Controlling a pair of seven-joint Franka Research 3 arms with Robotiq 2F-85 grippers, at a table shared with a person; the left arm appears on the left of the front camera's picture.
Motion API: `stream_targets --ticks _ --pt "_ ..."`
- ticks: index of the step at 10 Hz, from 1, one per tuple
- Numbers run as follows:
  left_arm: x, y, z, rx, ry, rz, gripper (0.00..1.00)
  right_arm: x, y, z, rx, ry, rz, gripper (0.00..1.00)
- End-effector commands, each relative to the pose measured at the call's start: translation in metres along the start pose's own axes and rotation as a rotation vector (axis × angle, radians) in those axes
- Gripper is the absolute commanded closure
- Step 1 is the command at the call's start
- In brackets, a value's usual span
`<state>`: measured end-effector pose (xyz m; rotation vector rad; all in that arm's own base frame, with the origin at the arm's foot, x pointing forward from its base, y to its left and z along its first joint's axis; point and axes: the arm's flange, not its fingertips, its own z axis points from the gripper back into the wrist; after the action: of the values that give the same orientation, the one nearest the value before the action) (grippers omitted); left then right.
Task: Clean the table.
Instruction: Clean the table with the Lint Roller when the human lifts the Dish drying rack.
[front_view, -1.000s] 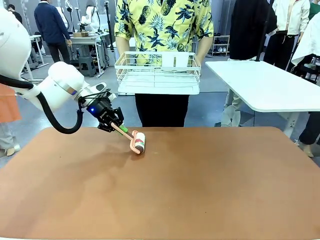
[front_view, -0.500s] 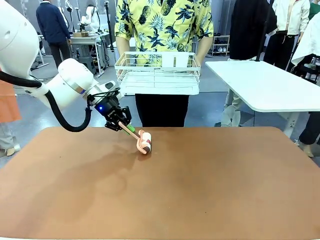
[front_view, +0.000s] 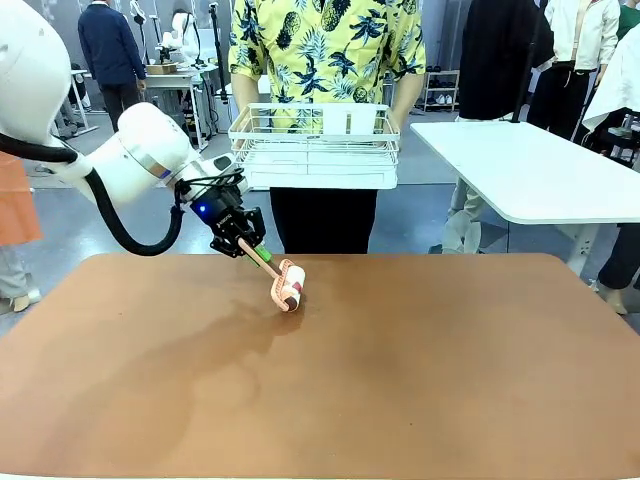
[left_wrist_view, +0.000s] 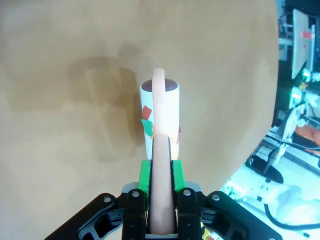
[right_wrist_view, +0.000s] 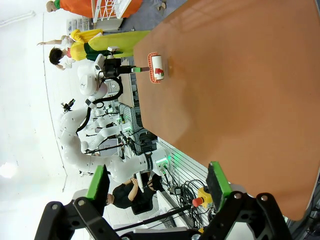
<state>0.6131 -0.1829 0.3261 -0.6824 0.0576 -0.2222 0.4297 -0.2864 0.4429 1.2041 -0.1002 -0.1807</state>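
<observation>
Left gripper (front_view: 241, 244) clenched on the pink handle of a lint roller (left_wrist_view: 160, 117), green pads pinching both sides. Roller head sits down on the table (front_view: 420, 380), near the far edge, just beyond the fingertips. Right gripper (right_wrist_view: 157, 181) spread wide, empty, well apart from the roller.

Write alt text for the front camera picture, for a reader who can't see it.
A white robot arm's left gripper clamps the handle of a lint roller, its roll resting on the reddish-brown table. Across the table a person in a pineapple shirt holds a white wire basket.
</observation>
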Motion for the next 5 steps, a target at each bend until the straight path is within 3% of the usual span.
stream_targets --ticks 1,5 --pt "-0.018 -0.028 0.02 0.04 0.021 0.004 1.0 -0.001 0.003 0.0 -0.002 0.0 0.004 0.0" --pt "-0.025 -0.062 0.052 0.088 -0.056 -0.002 1.0 -0.001 0.003 0.0 -0.002 0.0 0.004 0.0"
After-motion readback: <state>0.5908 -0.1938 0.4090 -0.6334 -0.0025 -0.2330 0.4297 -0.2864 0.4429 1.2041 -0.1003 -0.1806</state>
